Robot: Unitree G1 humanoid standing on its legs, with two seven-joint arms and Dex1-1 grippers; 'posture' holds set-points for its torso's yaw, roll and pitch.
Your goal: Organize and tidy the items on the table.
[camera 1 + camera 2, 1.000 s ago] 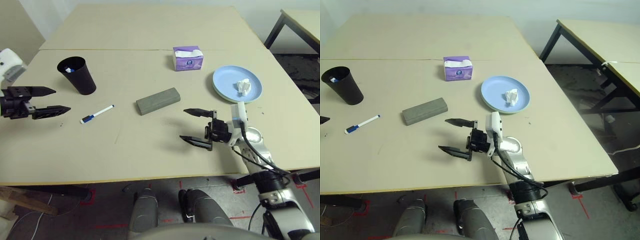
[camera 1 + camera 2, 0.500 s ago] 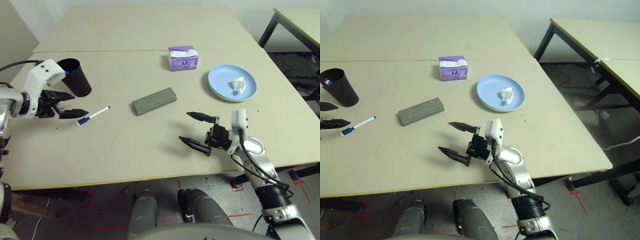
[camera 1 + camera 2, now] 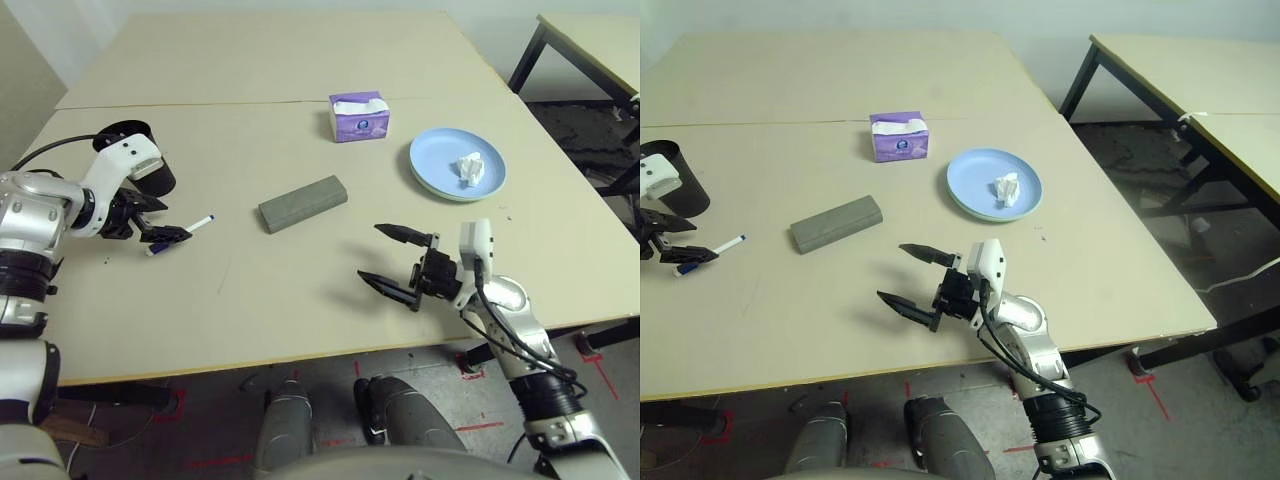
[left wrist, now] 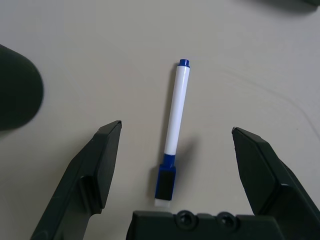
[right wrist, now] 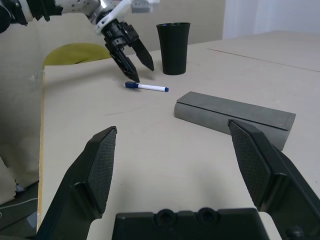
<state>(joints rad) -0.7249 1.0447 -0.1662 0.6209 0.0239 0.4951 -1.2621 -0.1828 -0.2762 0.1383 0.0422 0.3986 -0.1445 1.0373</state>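
The left pincer (image 3: 160, 222) has come down from beside the black tapered cup (image 3: 140, 160) to hang just over the white blue-capped marker (image 4: 172, 130), jaws spread wide on either side of the barrel and holding nothing. I judge the pick-up of the marker to be the step in hand, with only a short drop and a close left. The marker lies flat on the large pale beige table (image 3: 300, 300), just beside the cup, so the jaw nearest the cup has little room to spare. The right pincer (image 3: 392, 258) has kept its place above the near middle of the table, also wide open and empty, pointing across toward the grey oblong glasses case (image 3: 302, 202). Beyond the case stands a small purple tissue box (image 3: 359, 117), and the light-blue round plate (image 3: 430, 160) carries the crumpled white tissue (image 3: 470, 169) near the table's right edge. The broad bare stretch in front of the case gives both arms free passage
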